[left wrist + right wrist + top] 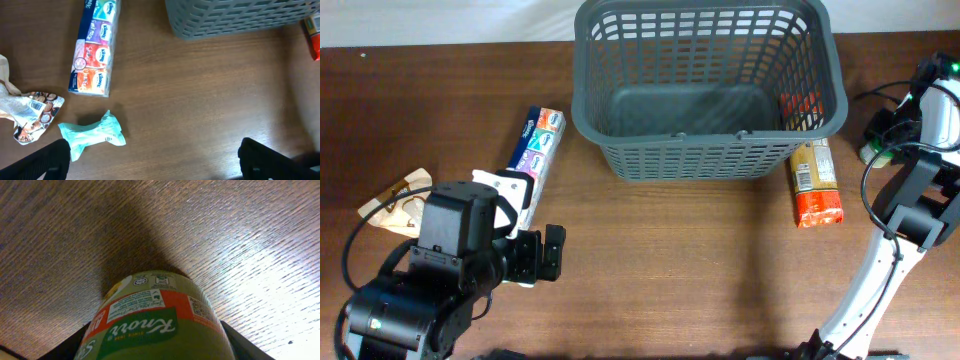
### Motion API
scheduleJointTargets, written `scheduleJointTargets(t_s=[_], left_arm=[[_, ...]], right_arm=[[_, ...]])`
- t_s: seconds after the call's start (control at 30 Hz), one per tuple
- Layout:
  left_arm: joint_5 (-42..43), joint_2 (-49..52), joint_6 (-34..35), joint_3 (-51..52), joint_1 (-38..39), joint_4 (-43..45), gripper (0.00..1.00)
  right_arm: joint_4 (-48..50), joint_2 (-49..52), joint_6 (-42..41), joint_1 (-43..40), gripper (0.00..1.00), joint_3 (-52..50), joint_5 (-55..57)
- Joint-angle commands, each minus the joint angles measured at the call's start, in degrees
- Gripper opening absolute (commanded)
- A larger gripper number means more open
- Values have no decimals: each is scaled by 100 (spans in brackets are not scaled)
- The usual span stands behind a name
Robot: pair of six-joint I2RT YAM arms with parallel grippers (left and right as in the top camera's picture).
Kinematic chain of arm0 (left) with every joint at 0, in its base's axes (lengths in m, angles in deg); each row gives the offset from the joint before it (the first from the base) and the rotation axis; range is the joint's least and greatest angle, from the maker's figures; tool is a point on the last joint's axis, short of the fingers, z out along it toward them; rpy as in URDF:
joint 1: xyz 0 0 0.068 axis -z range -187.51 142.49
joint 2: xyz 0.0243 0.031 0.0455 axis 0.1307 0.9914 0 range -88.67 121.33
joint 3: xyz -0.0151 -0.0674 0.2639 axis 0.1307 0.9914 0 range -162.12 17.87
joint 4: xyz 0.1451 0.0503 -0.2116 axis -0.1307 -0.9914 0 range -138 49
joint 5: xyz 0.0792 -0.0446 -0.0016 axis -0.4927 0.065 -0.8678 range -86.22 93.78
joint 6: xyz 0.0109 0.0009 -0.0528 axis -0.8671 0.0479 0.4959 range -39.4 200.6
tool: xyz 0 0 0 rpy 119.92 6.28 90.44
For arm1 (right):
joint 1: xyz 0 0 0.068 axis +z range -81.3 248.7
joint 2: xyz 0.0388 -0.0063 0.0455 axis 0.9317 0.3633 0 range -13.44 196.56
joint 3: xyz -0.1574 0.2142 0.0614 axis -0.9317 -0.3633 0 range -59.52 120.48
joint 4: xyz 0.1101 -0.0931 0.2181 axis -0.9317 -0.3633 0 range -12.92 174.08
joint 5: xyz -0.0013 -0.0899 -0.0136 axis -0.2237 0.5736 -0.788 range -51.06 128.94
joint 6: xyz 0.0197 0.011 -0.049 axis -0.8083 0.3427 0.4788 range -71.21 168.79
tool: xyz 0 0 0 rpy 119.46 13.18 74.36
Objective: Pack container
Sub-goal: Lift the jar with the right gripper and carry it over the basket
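The dark grey basket (708,150) stands at the back middle of the table, and nothing shows on its floor. Its corner also shows in the left wrist view (240,20). My left gripper (540,255) is open and empty above bare wood, its fingers wide apart in the left wrist view (160,162). A mint green packet (92,135) lies just beyond its left finger. My right gripper (882,135) is at the far right, shut on a green and orange Knorr tub (155,325) that stands on the table.
A multicoloured tissue pack (535,140) lies left of the basket and shows in the left wrist view (95,47). A crumpled brown packet (395,205) lies at the far left. An orange and tan packet (815,180) lies against the basket's right side.
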Motion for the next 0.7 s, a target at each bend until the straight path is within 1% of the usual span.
scheduleJointTargets(t_s=[0.0,0.1,0.17,0.3,0.4,0.5,0.57,0.67], left_arm=[[-26,15,-33,-87,28,4,99],[-46,15,-33,-87,28,55,100],[-46,15,-33,-87,28,109,100],[-44,15,-33,-87,28,179,100],[-44,15,-33,-87,28,170,100],[-46,15,-33,-87,28,177,99],[-46,15,-33,-87,28,186,99],[-44,15,-33,-87,28,192,100]], right_arm=[[-168,-13,15,-4,4,243,68],[-463,-146,-61,-4,4,787,72],[-728,-293,-227,-4,4,1392,68],[-1283,-688,-516,-4,4,3191,-94],[-1419,-1102,-544,22,4,4527,-767],[-1099,-1954,-645,195,4,4378,-1300],[-999,-2417,-695,431,4,4380,-1311],[-905,-2907,-693,1003,4,4380,-1399]])
